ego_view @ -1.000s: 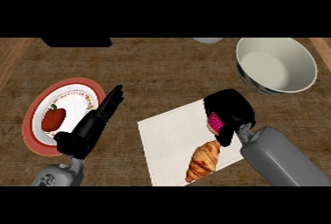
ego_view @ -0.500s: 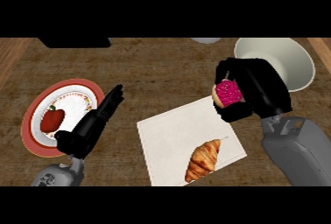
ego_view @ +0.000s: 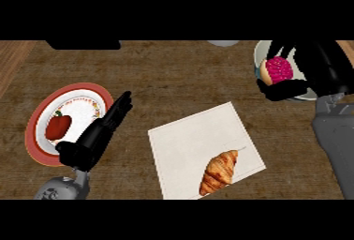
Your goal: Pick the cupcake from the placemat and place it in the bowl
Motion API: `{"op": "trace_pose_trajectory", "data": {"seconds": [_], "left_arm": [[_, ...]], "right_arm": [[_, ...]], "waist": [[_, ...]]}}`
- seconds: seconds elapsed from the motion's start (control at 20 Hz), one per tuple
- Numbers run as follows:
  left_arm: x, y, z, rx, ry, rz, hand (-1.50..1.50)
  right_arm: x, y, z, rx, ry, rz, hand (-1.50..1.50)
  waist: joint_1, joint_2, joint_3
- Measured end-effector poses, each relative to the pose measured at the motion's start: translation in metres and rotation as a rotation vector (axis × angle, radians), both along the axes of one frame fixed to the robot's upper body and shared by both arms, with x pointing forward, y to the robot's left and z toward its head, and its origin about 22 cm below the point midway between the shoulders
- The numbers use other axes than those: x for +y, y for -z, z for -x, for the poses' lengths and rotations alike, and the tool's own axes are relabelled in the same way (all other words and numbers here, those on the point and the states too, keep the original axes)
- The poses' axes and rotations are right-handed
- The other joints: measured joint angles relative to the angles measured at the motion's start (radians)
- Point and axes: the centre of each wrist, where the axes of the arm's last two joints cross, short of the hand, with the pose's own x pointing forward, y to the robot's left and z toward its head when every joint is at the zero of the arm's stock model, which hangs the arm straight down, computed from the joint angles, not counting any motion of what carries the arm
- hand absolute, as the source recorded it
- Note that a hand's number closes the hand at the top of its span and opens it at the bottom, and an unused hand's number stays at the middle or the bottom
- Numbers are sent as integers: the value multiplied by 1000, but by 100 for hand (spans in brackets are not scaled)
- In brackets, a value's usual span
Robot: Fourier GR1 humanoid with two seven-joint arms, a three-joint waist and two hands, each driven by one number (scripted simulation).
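At upper right of the frame, the cupcake with pink top is held by the right hand, fingers and thumb curled round it, over the bowl whose rim shows at the hand's left. Whether it touches the bowl cannot be told. Lower centre, the pale placemat is laid on the wooden counter, with a croissant at its lower right part. At left, the left hand is seen resting with fingers straight, nothing held, beside a red-rimmed plate on which a red bell pepper is set.
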Motion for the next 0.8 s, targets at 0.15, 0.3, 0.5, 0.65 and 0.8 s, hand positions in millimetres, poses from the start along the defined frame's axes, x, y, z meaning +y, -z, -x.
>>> {"op": "trace_pose_trajectory", "data": {"seconds": [0.15,0.3,0.5,0.65,0.8], "left_arm": [[-6,2,-5,-9,4,-6,0],[-9,-2,-6,-8,10,-7,0],[-8,-3,-8,-9,15,-8,0],[-11,-1,-9,-11,25,-7,0],[-18,0,-8,-15,37,-2,0]], "right_arm": [[-21,8,-19,-41,60,48,150],[-42,18,-34,-91,118,85,150],[-66,27,-58,-115,164,126,150],[-81,36,-69,0,171,160,150],[-92,45,-78,154,176,138,-150]], "waist": [[5,4,0],[10,5,0],[17,7,0],[21,8,0],[31,11,0]]}}
